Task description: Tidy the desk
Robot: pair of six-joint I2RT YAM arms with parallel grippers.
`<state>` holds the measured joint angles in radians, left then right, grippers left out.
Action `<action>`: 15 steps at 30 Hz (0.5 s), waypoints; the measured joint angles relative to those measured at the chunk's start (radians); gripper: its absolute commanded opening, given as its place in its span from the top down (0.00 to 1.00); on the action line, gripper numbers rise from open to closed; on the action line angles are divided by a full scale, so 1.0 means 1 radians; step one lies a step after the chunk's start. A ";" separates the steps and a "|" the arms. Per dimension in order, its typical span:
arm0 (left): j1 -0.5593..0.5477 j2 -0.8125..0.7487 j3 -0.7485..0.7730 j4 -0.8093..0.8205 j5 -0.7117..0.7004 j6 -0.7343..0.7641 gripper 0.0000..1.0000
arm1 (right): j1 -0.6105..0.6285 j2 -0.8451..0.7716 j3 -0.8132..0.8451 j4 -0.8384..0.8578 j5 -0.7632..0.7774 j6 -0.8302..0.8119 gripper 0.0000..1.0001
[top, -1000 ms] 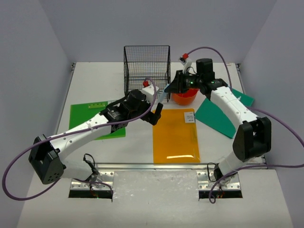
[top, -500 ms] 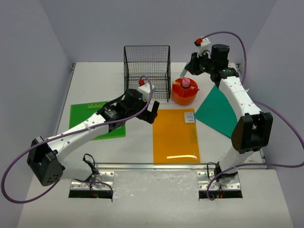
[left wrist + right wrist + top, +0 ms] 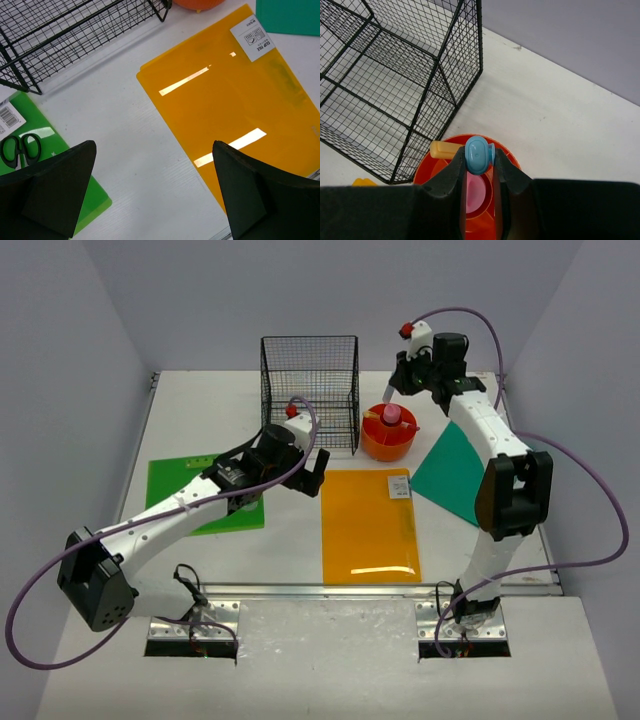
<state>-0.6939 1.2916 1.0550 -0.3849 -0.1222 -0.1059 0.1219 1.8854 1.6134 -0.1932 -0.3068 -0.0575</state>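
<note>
The white desk holds folders, a rack and a tray. My right gripper hovers just over the round orange tray, shut on a light blue pen that points down at it. In the right wrist view the pen's cap sits pinched between both fingers above the tray, which holds a pink item and a yellow one. My left gripper hangs open over bare desk, with the green folder on one side and the orange folder on the other, nothing between its fingers.
The black wire-mesh rack stands at the back, left of the tray. Black scissors lie on the green folder. A teal folder lies at the right, the orange folder in the middle. A silver rail runs along the near edge.
My right gripper swung back and right with the blue pen, then settled above the tray. The left arm drew slightly back and left.
</note>
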 measured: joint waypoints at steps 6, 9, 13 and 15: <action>0.010 0.006 0.000 -0.002 0.000 0.000 0.00 | 0.000 0.039 0.063 0.003 -0.003 -0.012 1.00; 0.015 0.008 0.000 -0.002 0.000 0.000 0.00 | 0.002 0.073 0.109 -0.015 -0.008 -0.025 1.00; 0.016 0.015 0.000 -0.002 0.002 0.000 0.00 | 0.008 0.120 0.164 -0.056 -0.011 -0.053 1.00; 0.019 0.019 0.000 -0.002 0.003 0.000 0.00 | 0.011 0.144 0.190 -0.086 -0.012 -0.070 1.00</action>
<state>-0.6753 1.3104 1.0550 -0.3872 -0.1194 -0.1055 0.1332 2.0289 1.8035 -0.2789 -0.3189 -0.1278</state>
